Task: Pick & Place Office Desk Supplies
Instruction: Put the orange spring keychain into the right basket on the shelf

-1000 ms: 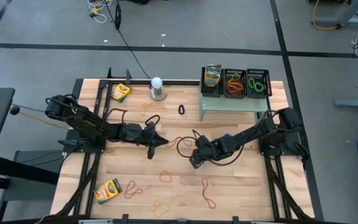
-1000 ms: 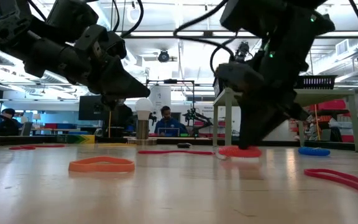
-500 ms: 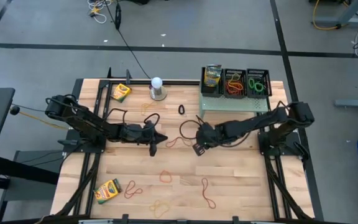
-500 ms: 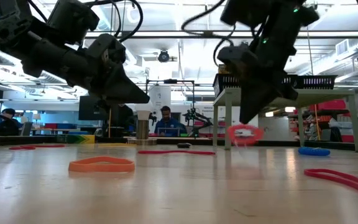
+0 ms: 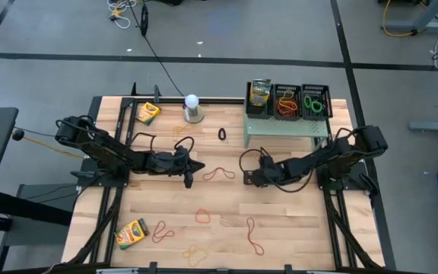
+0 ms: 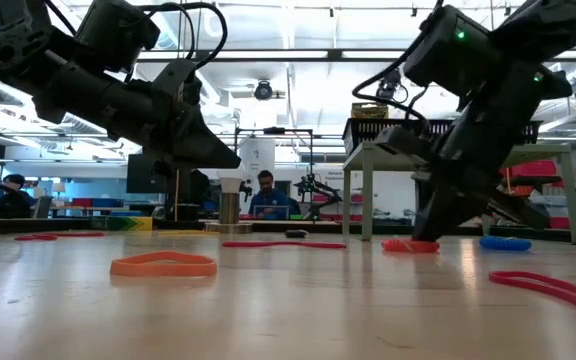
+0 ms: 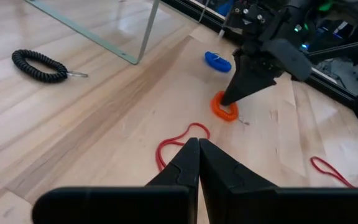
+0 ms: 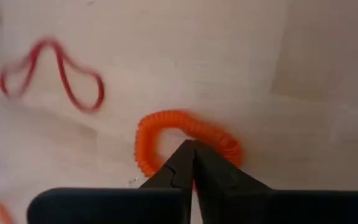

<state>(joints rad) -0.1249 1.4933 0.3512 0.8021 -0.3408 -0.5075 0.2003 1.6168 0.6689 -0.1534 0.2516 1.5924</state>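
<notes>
Right wrist view: the right gripper [image 8: 193,163], clenched, pins an orange coil loop [image 8: 185,140] lying flat, long axis crosswise; the left gripper [image 7: 198,163] hangs clenched, empty.

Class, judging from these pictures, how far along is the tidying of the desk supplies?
Done: the three baskets on the riser already hold supplies.
In hand: the right gripper, fingers shut, is on the orange coil at the tabletop.
Left: loose bands and two crayon boxes on the table.

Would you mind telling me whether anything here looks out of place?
Yes: rubber-band loops lie scattered over the table, and two crayon boxes sit loose near its edges, while only three mesh baskets on the riser hold supplies.
</notes>
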